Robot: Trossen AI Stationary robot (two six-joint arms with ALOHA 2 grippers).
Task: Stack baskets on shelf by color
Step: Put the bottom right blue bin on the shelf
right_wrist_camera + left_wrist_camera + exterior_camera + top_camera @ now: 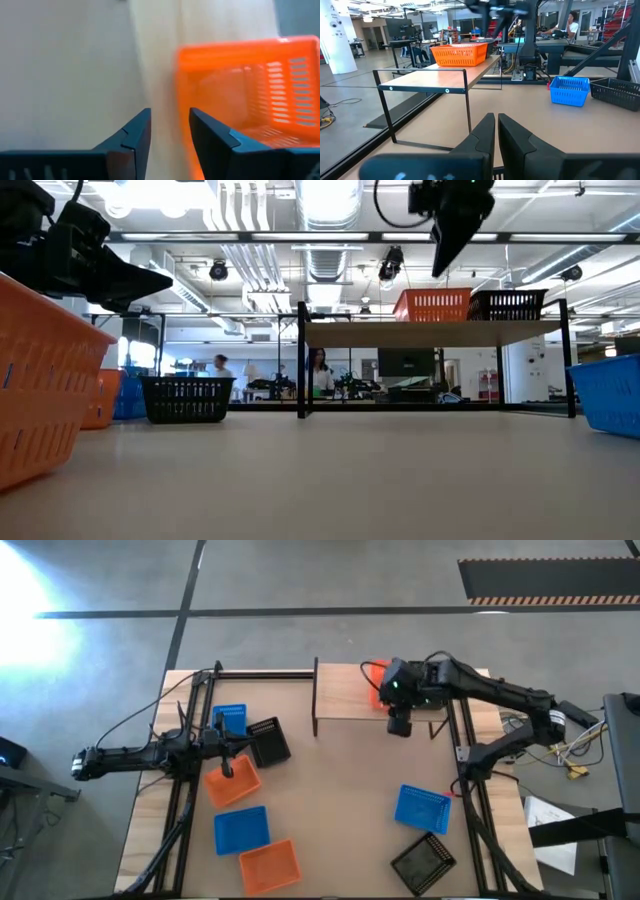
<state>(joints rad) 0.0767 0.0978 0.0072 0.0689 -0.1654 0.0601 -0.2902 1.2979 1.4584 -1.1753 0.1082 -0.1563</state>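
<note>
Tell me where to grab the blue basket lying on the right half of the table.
Pinch one long wall of the blue basket at its rim, coming straight down from above. It sits upright and open-topped, with free table to its left, so a finger should fit inside. The right gripper, open, is nearest.

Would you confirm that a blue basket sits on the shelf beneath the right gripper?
Not quite: the basket on the shelf beneath the right gripper is orange, not blue, as the high view shows.

Shelf [345, 702] bare left of the orange basket [375, 680] — tabletop's middle [330, 800] open too
</note>
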